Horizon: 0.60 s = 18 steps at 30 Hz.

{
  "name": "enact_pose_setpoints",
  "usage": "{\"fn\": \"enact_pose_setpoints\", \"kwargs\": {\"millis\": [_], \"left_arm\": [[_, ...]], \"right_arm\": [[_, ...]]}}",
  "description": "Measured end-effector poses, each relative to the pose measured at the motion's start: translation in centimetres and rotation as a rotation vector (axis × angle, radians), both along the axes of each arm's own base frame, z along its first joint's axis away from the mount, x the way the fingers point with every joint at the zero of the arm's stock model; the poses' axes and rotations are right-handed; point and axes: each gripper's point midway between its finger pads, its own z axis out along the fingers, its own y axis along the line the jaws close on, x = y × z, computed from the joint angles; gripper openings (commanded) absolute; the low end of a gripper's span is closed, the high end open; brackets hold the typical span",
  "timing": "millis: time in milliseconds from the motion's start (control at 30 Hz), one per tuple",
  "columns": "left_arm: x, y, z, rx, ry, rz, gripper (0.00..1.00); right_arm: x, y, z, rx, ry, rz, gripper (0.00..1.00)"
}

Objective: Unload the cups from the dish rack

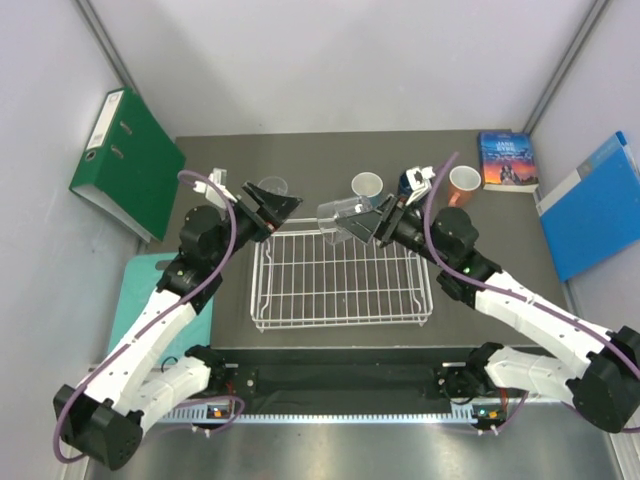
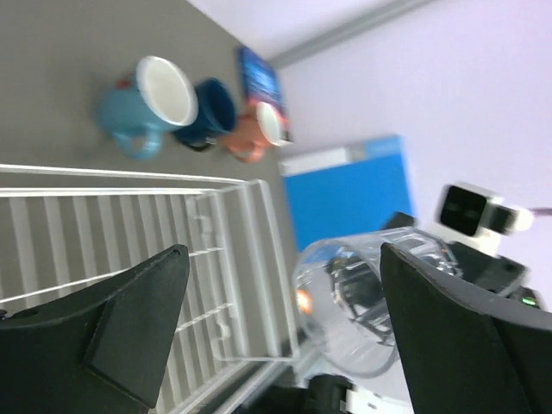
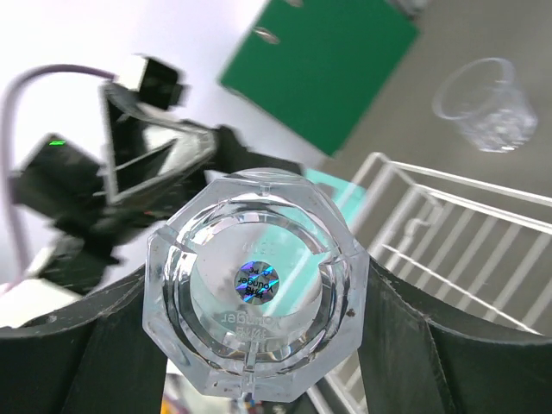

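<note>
1. Legible markings
- The book (image 1: pixel 505 160) at the upper right of the top view reads "JANE EYRE" on its cover.
- In the right wrist view, the base of the held tumbler (image 3: pixel 259 285) carries a small holographic sticker at its centre. The print on the sticker and the raised lettering around it are too small to read.

2. Grippers
- Right gripper (image 1: pixel 368 222): jaws partly closed on the sides of the held tumbler. The glass lies tilted on its side over the far rail of the dish rack (image 1: pixel 340 285), at picture centre.
- Left gripper (image 1: pixel 280 207): jaws wide apart and gripping nothing, just left of the held tumbler.

3. Task items
- A second tumbler (image 1: pixel 272 186) stands on the table (image 1: pixel 220 160), just above the left gripper.
- The light blue mug (image 1: pixel 367 185), dark blue mug (image 1: pixel 410 182) and salmon mug (image 1: pixel 463 182) stand in a row above the rack's upper right corner.

4. Edges and open room
- Bare table lies between the second tumbler and the light blue mug, and along the far edge.
- A green binder (image 1: pixel 125 165) leans at the left side and a blue folder (image 1: pixel 595 205) at the right.
</note>
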Motion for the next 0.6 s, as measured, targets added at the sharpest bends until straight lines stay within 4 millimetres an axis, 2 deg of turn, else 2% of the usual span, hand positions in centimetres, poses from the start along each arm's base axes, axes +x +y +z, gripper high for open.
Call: {"fn": "enact_pose_setpoints", "kwargs": {"millis": [233, 400, 600], "left_arm": [[-0.2, -2.7, 1.4, -0.162, -0.025, -0.137, 0.87], [-0.6, -3.5, 2.7, -0.245, -0.041, -0.199, 0.82], [-1.3, -4.0, 4.4, -0.305, -0.068, -0.253, 0.82]], "right_arm": [[-1.5, 0.2, 2.5, 0.140, -0.021, 0.084, 0.00], [-1.9, 0.3, 2.8, 0.159, -0.025, 0.105, 0.00], [-1.8, 0.5, 2.6, 0.159, -0.024, 0.113, 0.00]]}}
